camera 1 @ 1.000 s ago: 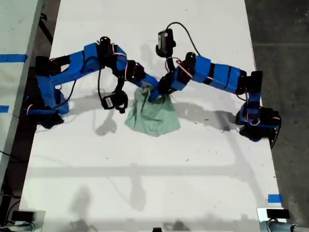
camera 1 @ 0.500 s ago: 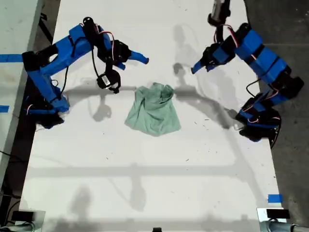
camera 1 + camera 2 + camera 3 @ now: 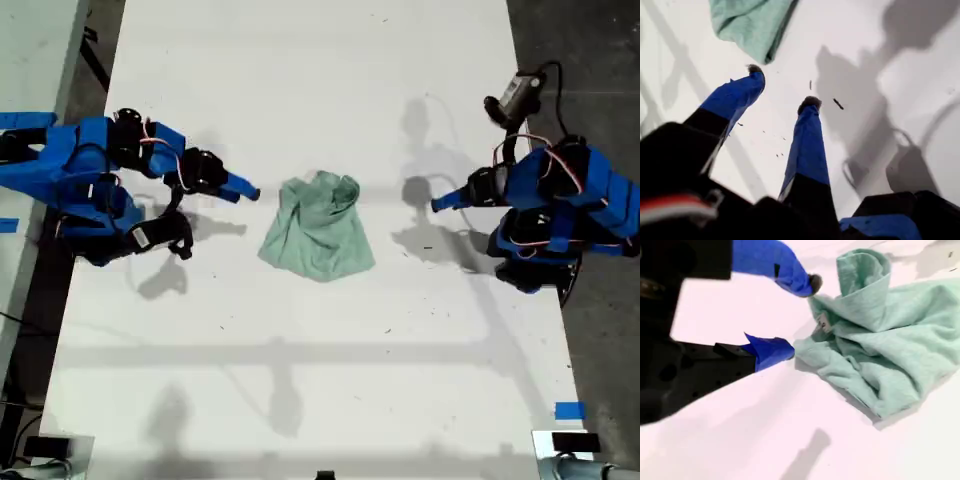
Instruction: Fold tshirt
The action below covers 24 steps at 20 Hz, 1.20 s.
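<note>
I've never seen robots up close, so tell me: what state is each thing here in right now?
tshirt: crumpled in a heap on the table, not held.
my first hand: open, empty, apart from the tshirt.
my second hand: open, empty, close beside the tshirt.

No legible text, brand, number or sign in any view. Small tag on tshirt [image 3: 821, 321] too blurred to read.
</note>
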Tool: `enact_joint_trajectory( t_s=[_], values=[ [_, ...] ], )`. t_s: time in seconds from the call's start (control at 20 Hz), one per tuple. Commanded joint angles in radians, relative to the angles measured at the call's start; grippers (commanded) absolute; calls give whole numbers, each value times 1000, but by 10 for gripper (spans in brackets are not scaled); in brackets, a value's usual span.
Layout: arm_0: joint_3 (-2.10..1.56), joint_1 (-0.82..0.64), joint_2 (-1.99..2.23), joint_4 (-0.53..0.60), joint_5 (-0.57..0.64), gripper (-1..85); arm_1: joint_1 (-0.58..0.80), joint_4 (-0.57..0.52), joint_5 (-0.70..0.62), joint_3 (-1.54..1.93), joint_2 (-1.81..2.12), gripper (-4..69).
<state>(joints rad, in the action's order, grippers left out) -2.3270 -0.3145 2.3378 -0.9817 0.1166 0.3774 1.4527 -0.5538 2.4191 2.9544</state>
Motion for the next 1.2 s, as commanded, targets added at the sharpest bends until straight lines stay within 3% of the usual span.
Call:
enact_joint_trajectory(
  t_s=[0.0, 0.1, 0.2, 0.3, 0.4, 0.55, 0.65, 0.7, 0.8, 1.0, 1.15],
  values=[
    [-169, 95, 133, 147, -127, 73, -133, -69, 133, 160, 169, 119],
    [-282, 152, 146, 225, -209, 39, -201, -52, 204, 264, 360, -13],
    [-416, 209, 212, 334, -299, 30, -250, -38, 235, 259, 391, -15],
    [-552, 255, 376, 362, -408, 21, -279, -41, 236, 255, 379, -15],
    [-663, 265, 558, 339, -431, 4, -282, -72, 207, 253, 348, -15],
    [-816, 258, 873, 275, -451, 1, -313, -308, 146, 221, 100, -15],
    [-861, 245, 1163, 34, -497, 1, -330, -462, 94, 94, -172, -15],
    [-868, 213, 1261, -21, -440, 1, -339, -534, 60, 14, -310, -15],
    [-865, 196, 1261, -25, -428, 24, -354, -641, -9, -179, -607, -15],
    [-867, 198, 1261, -26, -426, 140, -374, -683, -138, -681, -1167, -15],
    [-867, 187, 1261, -40, -373, 120, -391, -600, -189, -1009, -1477, -15]
  ],
)
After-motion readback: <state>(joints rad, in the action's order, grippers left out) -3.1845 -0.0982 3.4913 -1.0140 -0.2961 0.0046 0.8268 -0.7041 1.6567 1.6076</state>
